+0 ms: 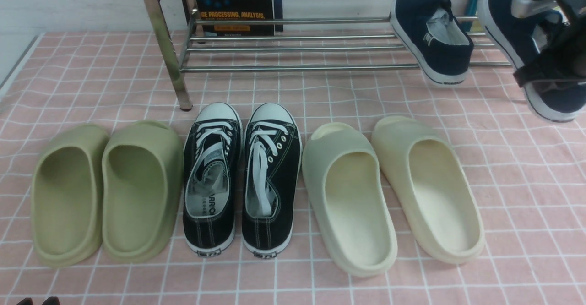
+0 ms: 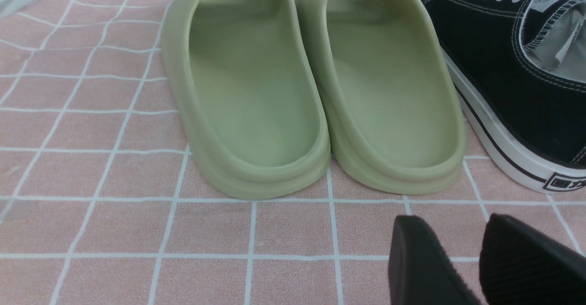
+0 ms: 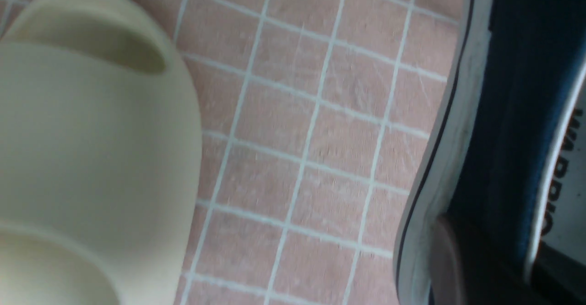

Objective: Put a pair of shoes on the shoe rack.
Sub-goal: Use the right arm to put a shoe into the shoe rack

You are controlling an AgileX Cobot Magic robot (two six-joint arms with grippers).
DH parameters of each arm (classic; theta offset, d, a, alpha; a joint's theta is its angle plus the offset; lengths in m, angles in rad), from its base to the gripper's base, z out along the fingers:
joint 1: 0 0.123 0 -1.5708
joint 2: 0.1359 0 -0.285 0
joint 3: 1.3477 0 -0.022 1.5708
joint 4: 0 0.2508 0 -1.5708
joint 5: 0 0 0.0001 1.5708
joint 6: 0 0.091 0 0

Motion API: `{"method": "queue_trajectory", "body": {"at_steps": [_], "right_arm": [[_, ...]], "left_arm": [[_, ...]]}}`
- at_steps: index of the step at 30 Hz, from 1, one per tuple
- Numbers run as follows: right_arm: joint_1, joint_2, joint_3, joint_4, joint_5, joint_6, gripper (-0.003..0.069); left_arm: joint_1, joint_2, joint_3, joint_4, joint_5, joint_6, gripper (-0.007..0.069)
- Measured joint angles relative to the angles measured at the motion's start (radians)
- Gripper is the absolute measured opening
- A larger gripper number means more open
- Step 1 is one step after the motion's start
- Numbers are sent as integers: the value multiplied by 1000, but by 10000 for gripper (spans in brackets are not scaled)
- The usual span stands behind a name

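Observation:
One dark navy slip-on shoe (image 1: 432, 39) rests tilted on the right part of the chrome shoe rack (image 1: 293, 67), heel toward me. At the far right, in front of the rack's right end, my right gripper (image 1: 547, 69) holds the second navy shoe (image 1: 508, 30) above the cloth. In the right wrist view this gripper (image 3: 499, 268) is shut on the side wall of that shoe (image 3: 517, 112), one finger outside by the white sole and one inside. My left gripper (image 2: 467, 236) hovers low over the cloth near the front left, its jaws apart and empty.
On the pink checked cloth, in a row in front of the rack, lie green slides (image 1: 107, 190), black lace-up sneakers (image 1: 242, 177) and cream slides (image 1: 393, 190). A book (image 1: 233, 7) stands behind the rack. The rack's left leg (image 1: 167, 53) stands just behind the sneakers.

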Motion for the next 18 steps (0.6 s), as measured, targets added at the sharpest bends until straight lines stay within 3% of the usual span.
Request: {"method": "queue_trajectory", "body": {"at_steps": [11,18], "right_arm": [[0,315,-332,-2,-54,-2,11],[2,400,-418,5,-32,0,11]], "left_arm": [[0,0,0,0,0,0,239],[0,0,0,0,0,0,239]]}}
